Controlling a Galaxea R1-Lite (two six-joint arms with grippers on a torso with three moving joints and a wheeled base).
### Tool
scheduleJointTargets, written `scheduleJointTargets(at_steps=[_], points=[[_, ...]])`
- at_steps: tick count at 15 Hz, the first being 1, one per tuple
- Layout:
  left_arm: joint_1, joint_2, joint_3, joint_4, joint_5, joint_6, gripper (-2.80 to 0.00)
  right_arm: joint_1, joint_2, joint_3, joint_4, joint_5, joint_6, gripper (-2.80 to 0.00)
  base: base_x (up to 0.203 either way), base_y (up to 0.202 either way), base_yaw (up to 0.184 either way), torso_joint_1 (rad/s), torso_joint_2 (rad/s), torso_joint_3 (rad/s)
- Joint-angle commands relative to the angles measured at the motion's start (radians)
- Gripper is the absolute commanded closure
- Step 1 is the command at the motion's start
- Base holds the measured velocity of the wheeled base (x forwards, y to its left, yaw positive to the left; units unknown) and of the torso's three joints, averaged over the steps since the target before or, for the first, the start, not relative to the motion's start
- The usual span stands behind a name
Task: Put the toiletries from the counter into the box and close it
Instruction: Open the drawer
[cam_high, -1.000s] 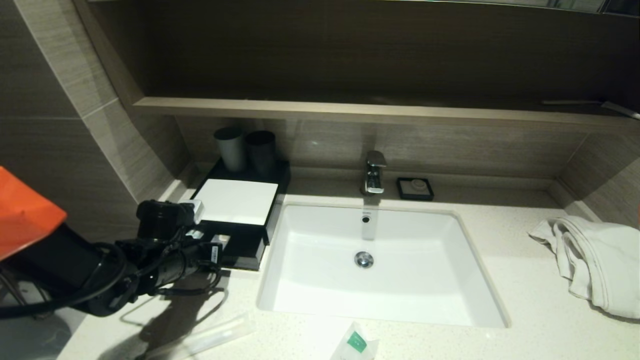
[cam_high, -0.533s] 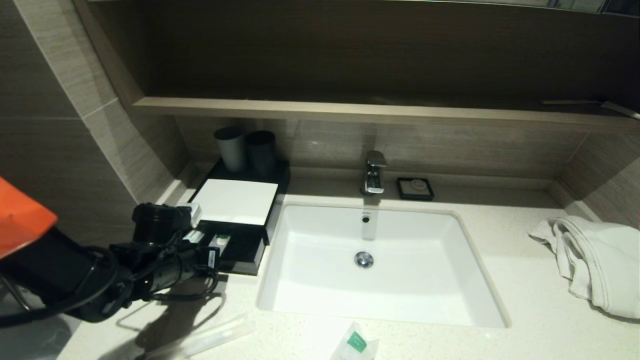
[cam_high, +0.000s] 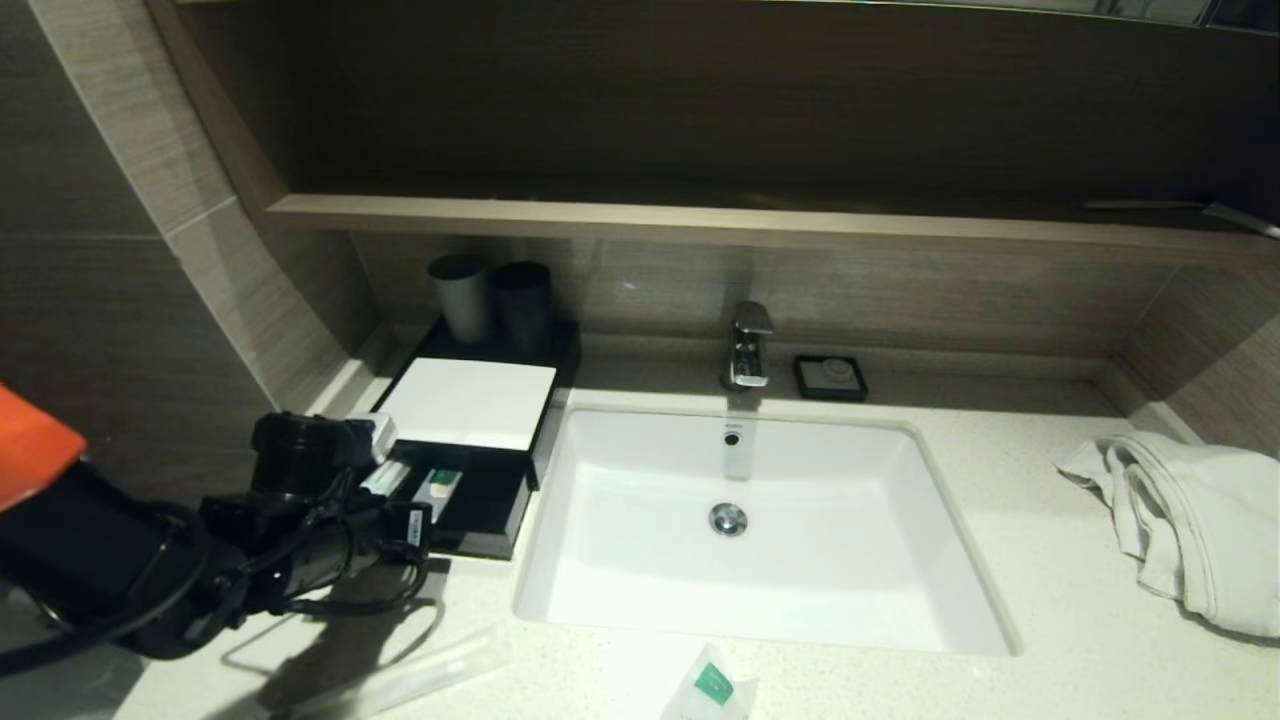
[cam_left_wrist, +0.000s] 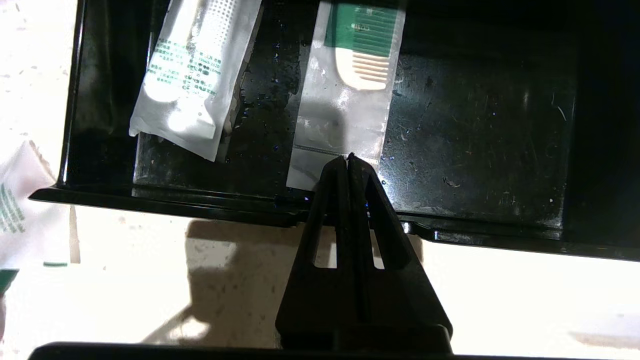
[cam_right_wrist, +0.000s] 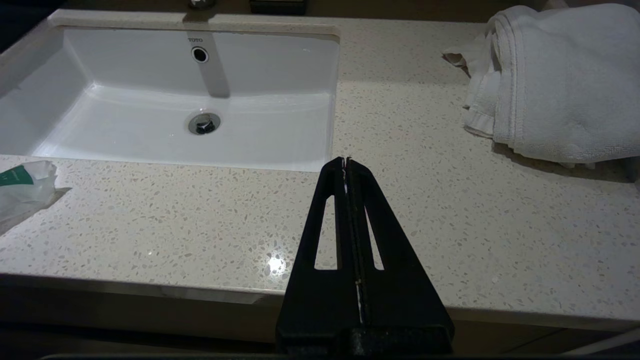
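Lying nearest on the off-white speckled stone counter (cam_high: 1000, 600) are a long clear toothbrush pack (cam_high: 420, 675) and a green-marked sachet (cam_high: 712, 688), waiting their turn. Beyond them the left gripper (cam_left_wrist: 347, 159), fingers pressed together and holding nothing, hangs over the front lip of the low black box (cam_high: 470, 440), whose pulled-out drawer holds a white printed packet (cam_left_wrist: 192, 75) and a clear comb sachet (cam_left_wrist: 350, 85). The right gripper (cam_right_wrist: 346, 161) sits closed, idle over bare counter
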Motion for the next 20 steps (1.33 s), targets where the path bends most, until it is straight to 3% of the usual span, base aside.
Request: scheduleJointTargets(at_steps=[1,20], points=[[-0.001,-0.01,0.014,-0.004,0.001,-0.001,0.0,0.0,0.0,0.0,0.0,0.0,0.0,0.0,0.0,0.0,0.0,0.0,0.0,0.0],[-0.006,-0.077,0.119,-0.003,-0.001,0.005,0.0,0.0,0.0,0.0,0.0,0.0,0.0,0.0,0.0,0.0,0.0,0.0,0.0,0.0]])
